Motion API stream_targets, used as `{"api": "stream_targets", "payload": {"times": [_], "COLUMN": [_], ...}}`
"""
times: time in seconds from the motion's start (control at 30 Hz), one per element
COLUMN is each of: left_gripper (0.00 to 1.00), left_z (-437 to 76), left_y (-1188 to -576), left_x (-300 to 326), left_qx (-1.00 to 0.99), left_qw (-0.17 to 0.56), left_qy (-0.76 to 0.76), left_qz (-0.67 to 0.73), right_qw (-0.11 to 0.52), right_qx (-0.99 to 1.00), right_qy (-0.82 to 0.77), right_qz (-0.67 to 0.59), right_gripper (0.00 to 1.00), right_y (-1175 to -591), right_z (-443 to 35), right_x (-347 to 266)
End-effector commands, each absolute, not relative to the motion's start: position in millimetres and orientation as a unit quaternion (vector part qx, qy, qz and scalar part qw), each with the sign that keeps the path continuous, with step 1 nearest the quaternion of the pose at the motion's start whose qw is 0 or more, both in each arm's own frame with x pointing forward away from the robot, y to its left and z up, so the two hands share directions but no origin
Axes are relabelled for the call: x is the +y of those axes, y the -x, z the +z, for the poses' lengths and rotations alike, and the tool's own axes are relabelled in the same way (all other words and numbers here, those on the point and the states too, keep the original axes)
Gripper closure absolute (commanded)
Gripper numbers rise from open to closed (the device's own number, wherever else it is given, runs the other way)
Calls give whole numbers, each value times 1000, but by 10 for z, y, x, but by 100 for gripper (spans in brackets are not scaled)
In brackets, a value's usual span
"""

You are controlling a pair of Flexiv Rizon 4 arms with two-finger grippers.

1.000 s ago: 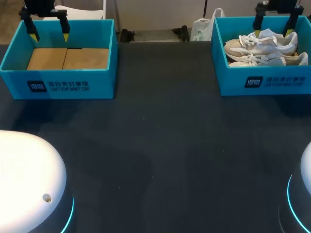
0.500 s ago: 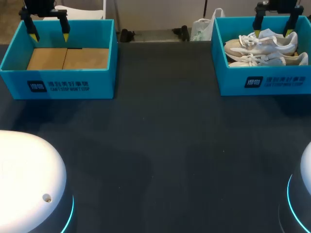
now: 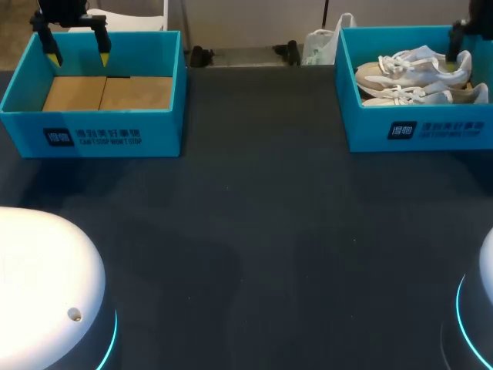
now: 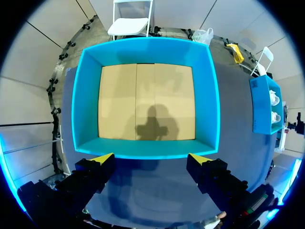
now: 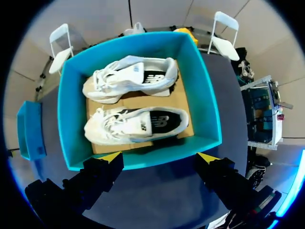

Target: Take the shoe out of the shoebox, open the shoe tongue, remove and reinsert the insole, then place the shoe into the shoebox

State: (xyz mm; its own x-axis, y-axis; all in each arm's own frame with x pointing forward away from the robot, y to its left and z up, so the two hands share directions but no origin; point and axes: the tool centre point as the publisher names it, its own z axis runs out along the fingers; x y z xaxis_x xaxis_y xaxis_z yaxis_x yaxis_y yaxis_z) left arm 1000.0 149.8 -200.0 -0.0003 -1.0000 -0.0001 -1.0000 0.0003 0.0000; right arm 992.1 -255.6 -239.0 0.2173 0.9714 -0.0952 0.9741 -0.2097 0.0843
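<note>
Shifting toward the right edge of the table, the right gripper (image 5: 159,157) no longer hangs over the far shoe (image 3: 412,69) as it did 1 second and half a second ago. In the head view only 1 of its fingers (image 3: 454,45) now shows, by the far right corner of the right shoebox (image 3: 416,127). Neither shoe has moved. I judge that the arm is lining itself up and the very first step, lifting a shoe out, has not begun.

Seen from its own wrist, the right gripper is spread wide and holds nothing. Its 2 yellow tips hover above the box's near wall (image 5: 143,160) and touch nothing. Ahead of them 2 white shoes stand upright on the cardboard floor, the near shoe (image 5: 136,124) closest to the fingers and the far shoe beyond it, with their toes pointing the same way. The near one looks the easier to reach.

The left gripper (image 4: 150,158) is also wide open and empty, above the near wall of the left box (image 4: 86,105), which shows only a bare brown floor. In the head view it sits over that box's far left side. Between the 2 boxes lies the dark table (image 3: 254,231).
</note>
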Motion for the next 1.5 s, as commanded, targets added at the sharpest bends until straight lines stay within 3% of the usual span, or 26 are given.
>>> {"api": "stream_targets", "payload": {"times": [0.03,0.13,0.2,0.23,0.57,0.67,0.77,0.83,0.9,0.97,1.13,1.4,1.43,1.5], "left_gripper": [0,0,0,0,0,0,0,0,0,0,0,0,0,0], "left_z": [-2000,-2000,-2000,-2000,-2000,-2000,-2000,-2000,-2000,-2000,-2000,-2000,-2000,-2000], "left_y": [-10000,-10000,-10000,-10000,-10000,-10000,-10000,-10000,-10000,-10000,-10000,-10000,-10000,-10000], "left_x": [1499,1499,1499,1499,1499,1499,1499,1499,1499,1499,1499,1499,1499,1499], "left_qx": [707,707,707,707,707,707,707,707,707,707,707,707,707,707], "left_qw": [0,0,0,0,0,0,0,0,0,0,0,0,0,0], "left_qy": [707,707,707,707,707,707,707,707,707,707,707,707,707,707], "left_qz": [0,0,0,0,0,0,0,0,0,0,0,0,0,0], "right_qw": [79,80,80,78,74,76,80,84,97,99,95,94,93,91], "right_qx": [622,622,619,621,633,635,638,644,640,637,644,655,659,660], "right_qy": [-779,-779,-781,-780,-770,-768,-765,-759,-761,-764,-759,-749,-745,-745], "right_qz": [0,-11,-8,-10,-28,-28,-31,-33,-40,-35,-32,-35,-38,-36], "right_gripper": [0,2,23,25,29,37,38,44,42,47,33,40,47,49], "right_y": [-9900,-9929,-9945,-9959,-10130,-10157,-10180,-10196,-10197,-10199,-10247,-10325,-10328,-10330], "right_z": [-2574,-2672,-2724,-2754,-2978,-3023,-3096,-3211,-3242,-3260,-3372,-3489,-3540,-3568], "right_x": [-2637,-2707,-2754,-2778,-2942,-2976,-3019,-3089,-3112,-3127,-3193,-3217,-3224,-3219]}}
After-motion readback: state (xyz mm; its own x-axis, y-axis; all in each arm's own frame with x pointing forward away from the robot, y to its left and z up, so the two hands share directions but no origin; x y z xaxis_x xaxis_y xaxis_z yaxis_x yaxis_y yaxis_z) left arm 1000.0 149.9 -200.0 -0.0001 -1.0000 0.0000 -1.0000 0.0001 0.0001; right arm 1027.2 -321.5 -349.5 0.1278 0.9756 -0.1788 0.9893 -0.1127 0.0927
